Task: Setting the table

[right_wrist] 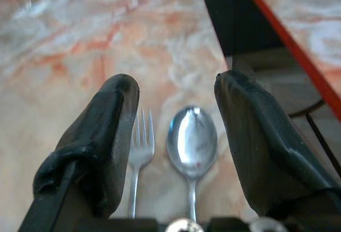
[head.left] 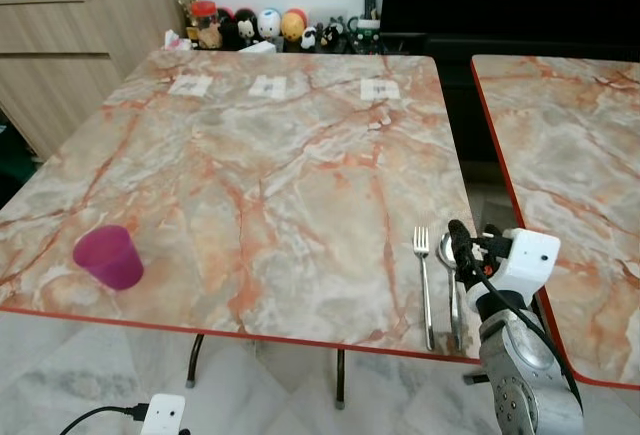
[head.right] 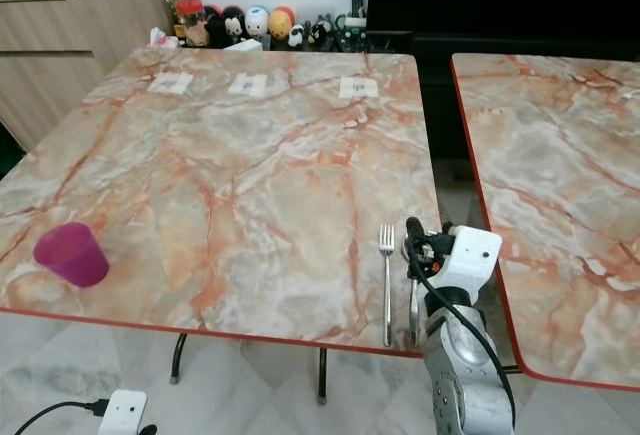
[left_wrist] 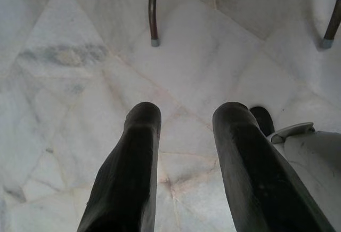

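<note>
nearest of all, the left gripper (left_wrist: 181, 136) is seen hanging low over the pale marble floor tiles (left_wrist: 69, 56), its two black fingers held apart with nothing between them, and two dark metal table legs (left_wrist: 153, 13) are seen beyond it. just ahead, the right gripper (right_wrist: 178, 109) is raised at the near right corner of the orange-veined marble table with a red edge (head.left: 260, 175), its fingers spread wide and released, gripping nothing. directly beneath that gap a silver metal spoon (right_wrist: 192, 136) is laid flat on the table, bowl pointing away, and a silver metal fork (head.left: 424, 280) is laid just beside it on its left, parallel, tines pointing away. a magenta plastic cup (head.left: 108, 256) is placed near the front left edge, well apart from the cutlery. three small white paper tags (head.left: 268, 86) are lined up near the far edge, and a row of small round toy figures (head.left: 270, 25) is set behind the table.
</note>
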You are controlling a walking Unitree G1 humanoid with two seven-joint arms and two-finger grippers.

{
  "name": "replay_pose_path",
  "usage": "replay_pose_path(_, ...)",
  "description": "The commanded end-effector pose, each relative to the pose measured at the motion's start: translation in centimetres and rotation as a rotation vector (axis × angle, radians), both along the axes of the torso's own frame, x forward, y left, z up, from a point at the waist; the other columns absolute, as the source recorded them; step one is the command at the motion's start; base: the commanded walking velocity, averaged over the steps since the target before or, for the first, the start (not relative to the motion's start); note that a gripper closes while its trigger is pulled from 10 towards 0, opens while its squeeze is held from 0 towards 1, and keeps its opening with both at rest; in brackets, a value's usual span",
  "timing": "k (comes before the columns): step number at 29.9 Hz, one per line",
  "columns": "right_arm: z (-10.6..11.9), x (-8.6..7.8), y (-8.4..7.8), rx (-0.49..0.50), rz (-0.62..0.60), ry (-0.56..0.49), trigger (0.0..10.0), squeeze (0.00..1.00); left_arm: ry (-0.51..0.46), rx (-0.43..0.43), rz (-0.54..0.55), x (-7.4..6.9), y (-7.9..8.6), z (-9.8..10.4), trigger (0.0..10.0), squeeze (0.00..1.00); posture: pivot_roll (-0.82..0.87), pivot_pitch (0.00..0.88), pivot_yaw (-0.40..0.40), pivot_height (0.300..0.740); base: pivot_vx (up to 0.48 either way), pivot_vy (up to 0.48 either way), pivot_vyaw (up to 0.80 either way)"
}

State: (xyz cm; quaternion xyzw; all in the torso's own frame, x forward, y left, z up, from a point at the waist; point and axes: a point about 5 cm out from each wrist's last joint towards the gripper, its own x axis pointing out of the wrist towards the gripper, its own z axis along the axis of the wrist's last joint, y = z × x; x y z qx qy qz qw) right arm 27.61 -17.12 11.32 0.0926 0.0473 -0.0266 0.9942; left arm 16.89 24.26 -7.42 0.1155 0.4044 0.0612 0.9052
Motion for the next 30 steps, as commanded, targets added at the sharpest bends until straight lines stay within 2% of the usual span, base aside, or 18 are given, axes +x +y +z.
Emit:
replay_pose_path(1, -0.1, -0.1, 0.0, -0.020, -0.009, 0.036, 10.0, 0.00, 0.026, 0.000, -0.003, -0.6, 0.1, -0.3, 10.0, 0.00, -0.08, 0.094, 0.022, 0.740, 0.000, 0.000, 0.00)
replay_pose_path(3, -0.3, -0.1, -0.1, -0.041, -0.013, 0.074, 10.0, 0.00, 0.026, 0.001, -0.002, -0.6, 0.1, -0.3, 10.0, 0.00, -0.08, 0.095, 0.021, 0.740, 0.000, 0.000, 0.00)
replay_pose_path(7, -0.1, 0.2, 0.0, -0.070, 0.009, 0.080, 10.0, 0.00, 0.029, -0.002, -0.003, -0.7, 0.0, -0.3, 10.0, 0.00, -0.08, 0.094, 0.021, 0.740, 0.000, 0.000, 0.00)
replay_pose_path(9, -0.5, 0.1, -0.2, -0.077, -0.013, 0.130, 10.0, 0.00, 0.030, -0.004, -0.005, -0.7, -0.1, -0.4, 10.0, 0.00, -0.08, 0.095, 0.016, 0.740, 0.000, 0.000, 0.00)
replay_pose_path(12, -0.9, 0.0, -0.2, -0.044, -0.019, 0.170, 10.0, 0.00, 0.029, -0.006, -0.003, -0.7, -0.2, -0.4, 10.0, 0.00, -0.08, 0.093, 0.016, 0.740, 0.000, 0.000, 0.00)
replay_pose_path(17, -1.7, -0.3, -0.2, -0.065, 0.005, 0.244, 10.0, 0.00, 0.035, -0.008, -0.007, -0.9, -0.2, -0.5, 10.0, 0.00, -0.08, 0.089, 0.015, 0.740, 0.000, 0.000, 0.00)
replay_pose_path(19, -2.0, -0.4, -0.1, -0.040, 0.011, 0.264, 10.0, 0.00, 0.036, -0.008, -0.006, -0.9, -0.2, -0.5, 10.0, 0.00, -0.08, 0.084, 0.016, 0.740, 0.000, 0.000, 0.00)
replay_pose_path(30, -2.1, -0.1, -0.1, -0.044, 0.014, 0.293, 10.0, 0.00, 0.038, 0.004, -0.027, -0.9, 0.0, -0.4, 10.0, 0.00, -0.08, 0.067, 0.019, 0.740, 0.000, 0.000, 0.00)
